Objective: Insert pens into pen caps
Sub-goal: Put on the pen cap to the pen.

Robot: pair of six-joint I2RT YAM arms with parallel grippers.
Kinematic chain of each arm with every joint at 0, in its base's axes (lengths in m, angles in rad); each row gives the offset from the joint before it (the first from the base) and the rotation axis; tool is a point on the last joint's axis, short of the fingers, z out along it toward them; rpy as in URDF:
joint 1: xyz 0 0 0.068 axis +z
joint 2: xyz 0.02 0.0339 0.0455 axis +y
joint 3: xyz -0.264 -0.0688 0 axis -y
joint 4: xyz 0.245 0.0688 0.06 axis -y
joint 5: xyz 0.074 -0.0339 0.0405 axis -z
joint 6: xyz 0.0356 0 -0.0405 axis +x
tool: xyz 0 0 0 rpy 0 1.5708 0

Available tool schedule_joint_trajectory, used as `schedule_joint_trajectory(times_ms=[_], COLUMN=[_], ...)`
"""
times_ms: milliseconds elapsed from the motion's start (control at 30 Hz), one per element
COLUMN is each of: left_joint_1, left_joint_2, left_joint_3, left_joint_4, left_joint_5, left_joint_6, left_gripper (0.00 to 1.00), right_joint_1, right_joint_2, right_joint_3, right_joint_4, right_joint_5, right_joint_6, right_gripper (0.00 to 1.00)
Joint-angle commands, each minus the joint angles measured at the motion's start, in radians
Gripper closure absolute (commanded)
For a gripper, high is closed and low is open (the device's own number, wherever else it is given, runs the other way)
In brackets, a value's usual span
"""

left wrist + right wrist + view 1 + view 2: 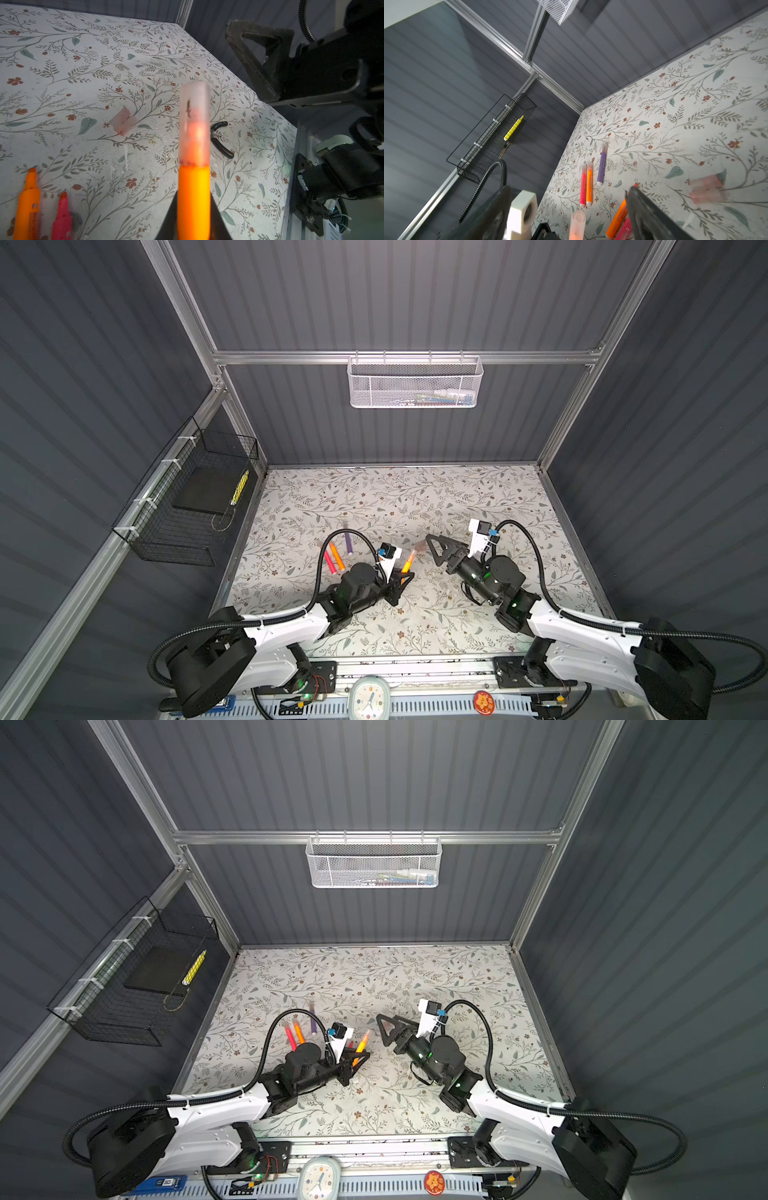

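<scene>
Orange cylindrical pen (194, 197), frosted translucent cap (194, 124) on its tip, tight in the left claw (404, 574); right claw (433, 548) apart.

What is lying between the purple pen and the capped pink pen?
An orange pen, capped, close beside the pink pen and apart from the purple pen. The right wrist view shows it best.

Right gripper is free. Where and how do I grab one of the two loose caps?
The two pen caps lie flat, side by side, with no visible gap between them. Bring the right gripper straight down and pinch one cap end to end along its length; a finger probably won't fit between them for a grip across the tube.
</scene>
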Motion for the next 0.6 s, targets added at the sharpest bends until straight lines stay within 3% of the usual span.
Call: schedule_joint_trajectory(times_ms=[0,367,567], left_joint_1=[0.000,0.001,0.000], left_joint_2=[-0.021,0.025,0.025], left_joint_3=[-0.002,0.027,0.026], left_joint_4=[0.031,0.030,0.030], left_joint_5=[0.016,0.023,0.024], left_joint_6=[0.033,0.028,0.026], left_gripper=[1.00,1.00,1.00], right_joint_1=[-0.010,0.013,0.018], right_joint_2=[0.065,0.213,0.221], right_joint_3=[0.059,0.153,0.165], right_joint_4=[-0.045,-0.030,-0.052], right_joint_5=[-0.083,-0.172,-0.157], right_joint_6=[0.021,0.021,0.014], right_gripper=[0.15,0.18,0.41])
